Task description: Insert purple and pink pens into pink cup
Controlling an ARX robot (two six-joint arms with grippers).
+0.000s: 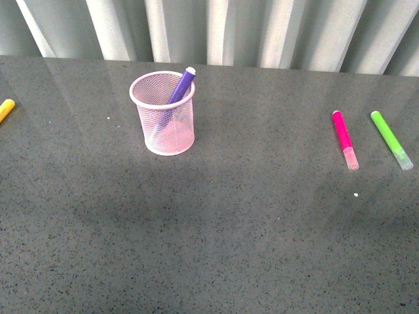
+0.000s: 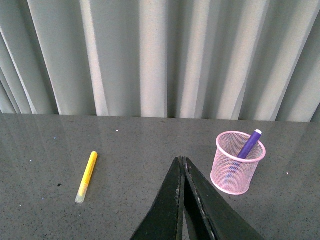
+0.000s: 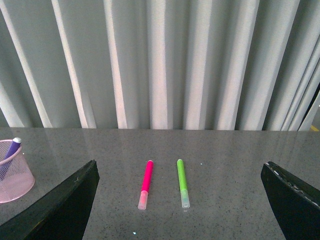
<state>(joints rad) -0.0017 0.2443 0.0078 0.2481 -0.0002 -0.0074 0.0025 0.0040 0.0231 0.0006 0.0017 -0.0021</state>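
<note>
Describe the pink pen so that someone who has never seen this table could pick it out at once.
On the grey table, look right, well away from the pink mesh cup, where two pens lie side by side. The pink pen is the left of the pair: magenta, while the green pen beside it is lime.

Green marker lying flat on grey table far right, clear cap toward cam; yellow marker at left edge; pale curtain behind
</note>
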